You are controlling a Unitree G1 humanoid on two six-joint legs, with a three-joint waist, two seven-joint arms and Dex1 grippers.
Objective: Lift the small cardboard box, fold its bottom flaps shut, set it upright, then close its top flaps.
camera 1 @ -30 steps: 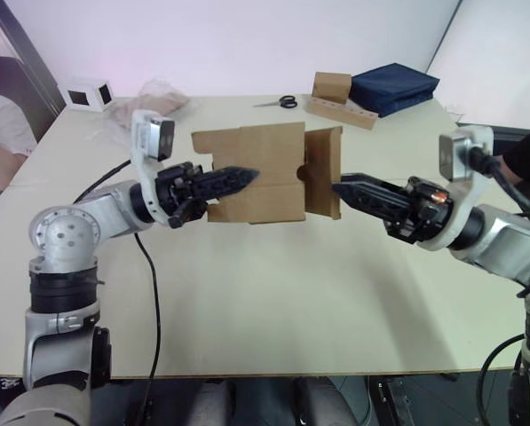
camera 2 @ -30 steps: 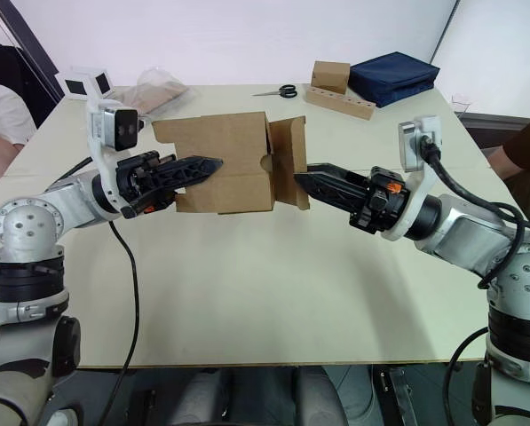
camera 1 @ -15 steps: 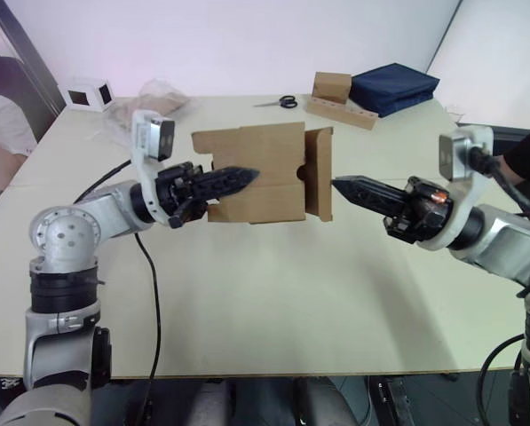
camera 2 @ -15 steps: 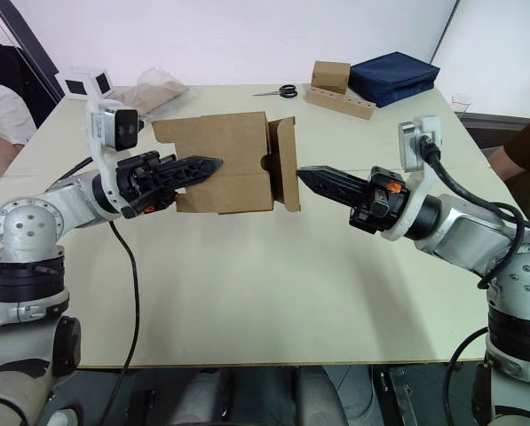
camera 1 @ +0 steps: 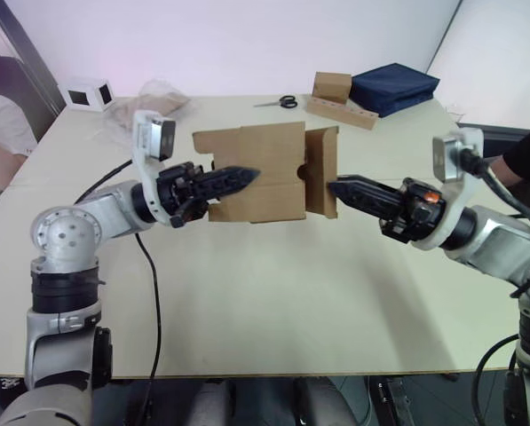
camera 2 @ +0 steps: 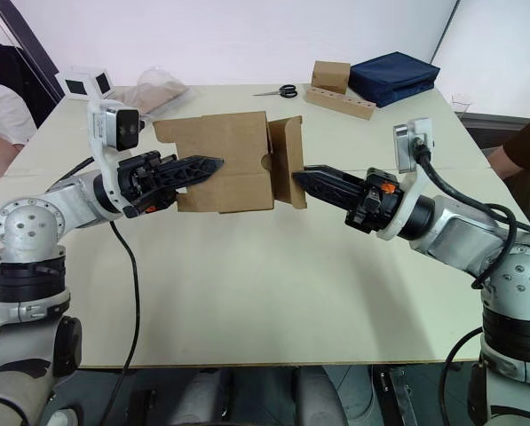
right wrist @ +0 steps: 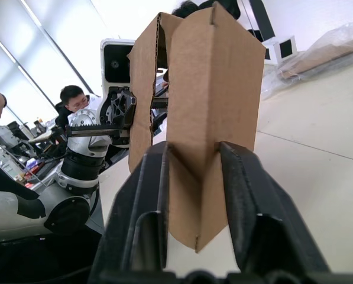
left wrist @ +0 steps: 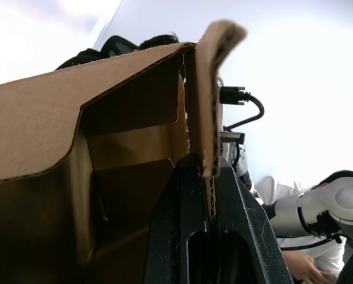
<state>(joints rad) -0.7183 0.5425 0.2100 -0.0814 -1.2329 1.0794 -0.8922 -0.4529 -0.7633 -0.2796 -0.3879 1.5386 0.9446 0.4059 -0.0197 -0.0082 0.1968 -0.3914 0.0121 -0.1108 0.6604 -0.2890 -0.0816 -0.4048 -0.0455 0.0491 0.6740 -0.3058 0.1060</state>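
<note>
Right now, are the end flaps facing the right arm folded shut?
Not shut: on the plain brown cardboard box one flap stands ajar, the right end effector at its edge.

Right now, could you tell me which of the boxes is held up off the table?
The small cardboard box, flaps open, clamped by the left gripper; the others rest on the table.

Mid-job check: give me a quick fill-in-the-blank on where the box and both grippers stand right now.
1. The small cardboard box is held ____ the table, not resting on it.
2. The left gripper is shut on a ____ of the box.
3. The right gripper has an end ____ between its open fingers.

Missing words: above; wall; flap
</note>
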